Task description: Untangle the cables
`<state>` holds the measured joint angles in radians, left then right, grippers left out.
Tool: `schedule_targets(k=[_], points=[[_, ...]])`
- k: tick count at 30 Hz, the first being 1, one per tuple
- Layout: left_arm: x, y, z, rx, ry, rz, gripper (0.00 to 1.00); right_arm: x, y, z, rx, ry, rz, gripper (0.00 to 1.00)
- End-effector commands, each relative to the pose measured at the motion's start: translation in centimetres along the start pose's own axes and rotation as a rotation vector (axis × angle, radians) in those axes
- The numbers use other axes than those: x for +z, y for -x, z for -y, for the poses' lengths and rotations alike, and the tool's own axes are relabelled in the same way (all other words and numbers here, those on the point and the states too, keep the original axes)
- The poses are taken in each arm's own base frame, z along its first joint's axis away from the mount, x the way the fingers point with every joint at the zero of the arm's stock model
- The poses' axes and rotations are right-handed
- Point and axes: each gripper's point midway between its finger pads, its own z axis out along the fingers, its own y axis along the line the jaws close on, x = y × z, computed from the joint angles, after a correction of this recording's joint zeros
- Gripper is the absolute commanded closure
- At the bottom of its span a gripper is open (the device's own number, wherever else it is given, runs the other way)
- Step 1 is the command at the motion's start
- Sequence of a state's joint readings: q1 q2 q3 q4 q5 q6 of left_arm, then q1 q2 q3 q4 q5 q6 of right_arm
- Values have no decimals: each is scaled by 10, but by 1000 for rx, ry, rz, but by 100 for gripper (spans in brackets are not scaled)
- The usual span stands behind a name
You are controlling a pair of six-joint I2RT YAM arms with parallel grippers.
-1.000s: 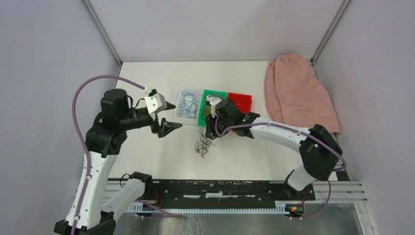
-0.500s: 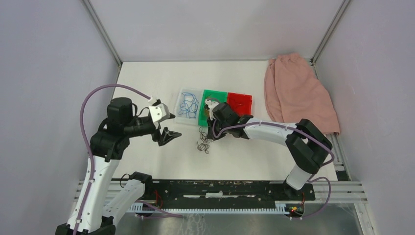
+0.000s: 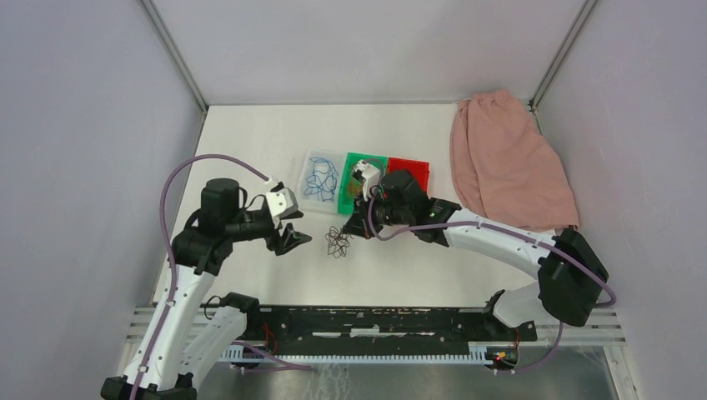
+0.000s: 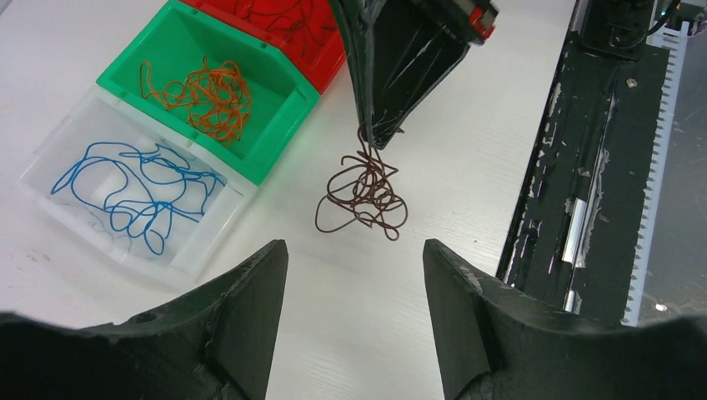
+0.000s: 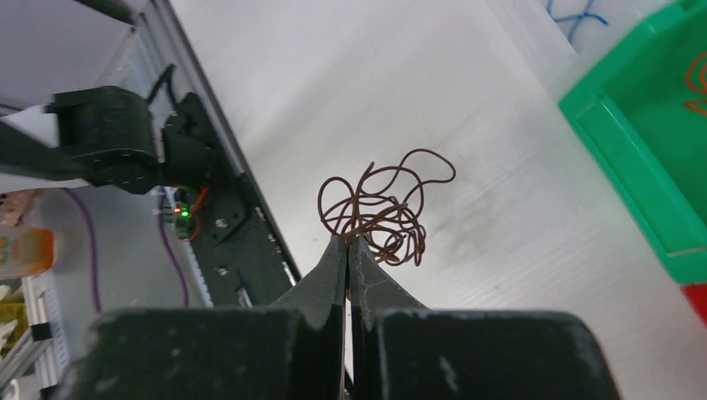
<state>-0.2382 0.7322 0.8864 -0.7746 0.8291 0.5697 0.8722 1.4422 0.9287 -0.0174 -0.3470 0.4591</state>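
Right hand [image 5: 346,242] grips brown tangle [image 5: 377,218], perhaps two wires.

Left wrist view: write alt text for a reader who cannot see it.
The right jaws, shut, pinch a tangle of brown cable that hangs over the white table. To the left stand a clear bin with blue cable, a green bin with orange cable and a red bin at the top edge; the left jaws stand open in the foreground.
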Motion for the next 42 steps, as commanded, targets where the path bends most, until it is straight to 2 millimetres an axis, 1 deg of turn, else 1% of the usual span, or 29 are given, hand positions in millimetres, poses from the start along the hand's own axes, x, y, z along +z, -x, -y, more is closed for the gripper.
schedule_targets(k=[1, 5, 7, 10, 13, 17, 19, 21, 25, 27, 29, 30, 33, 36, 39, 42], points=[[3, 9, -3, 92, -13, 46, 33, -28, 45, -58, -79, 188, 78, 100], [4, 5, 1, 79, -28, 41, 34, -47, 62, -78, -106, 229, 100, 100], [3, 5, 8, 70, -49, 56, 32, -59, 73, -92, -119, 272, 132, 100], [2, 6, 17, 96, -71, 88, 31, -74, 85, -113, -129, 348, 150, 100], [0, 9, 17, 144, -69, 100, 31, -86, 95, -130, -144, 405, 155, 100], [-7, 25, 20, 216, -57, 153, 32, -96, 103, -144, -157, 446, 150, 100], [-11, 33, 24, 235, -58, 188, 33, -100, 106, -149, -156, 465, 152, 100], [-13, 36, 28, 257, -61, 203, 35, -104, 112, -156, -152, 494, 175, 100], [-18, 37, 28, 359, -27, 217, 39, -111, 122, -172, -114, 571, 197, 100], [-21, 47, 22, 402, 24, 248, 42, -113, 124, -176, -106, 596, 196, 100], [-24, 51, 22, 442, 40, 267, 44, -115, 126, -179, -103, 610, 200, 100], [-25, 52, 24, 448, 37, 272, 45, -115, 127, -180, -99, 613, 203, 100], [-22, 46, 28, 433, 4, 253, 46, -117, 131, -184, -89, 630, 211, 100], [-22, 44, 29, 440, 0, 252, 46, -119, 136, -188, -76, 652, 227, 100], [-23, 48, 26, 446, 16, 255, 49, -118, 136, -188, -70, 650, 227, 100], [-25, 56, 19, 443, 59, 278, 54, -116, 135, -185, -59, 640, 229, 100]])
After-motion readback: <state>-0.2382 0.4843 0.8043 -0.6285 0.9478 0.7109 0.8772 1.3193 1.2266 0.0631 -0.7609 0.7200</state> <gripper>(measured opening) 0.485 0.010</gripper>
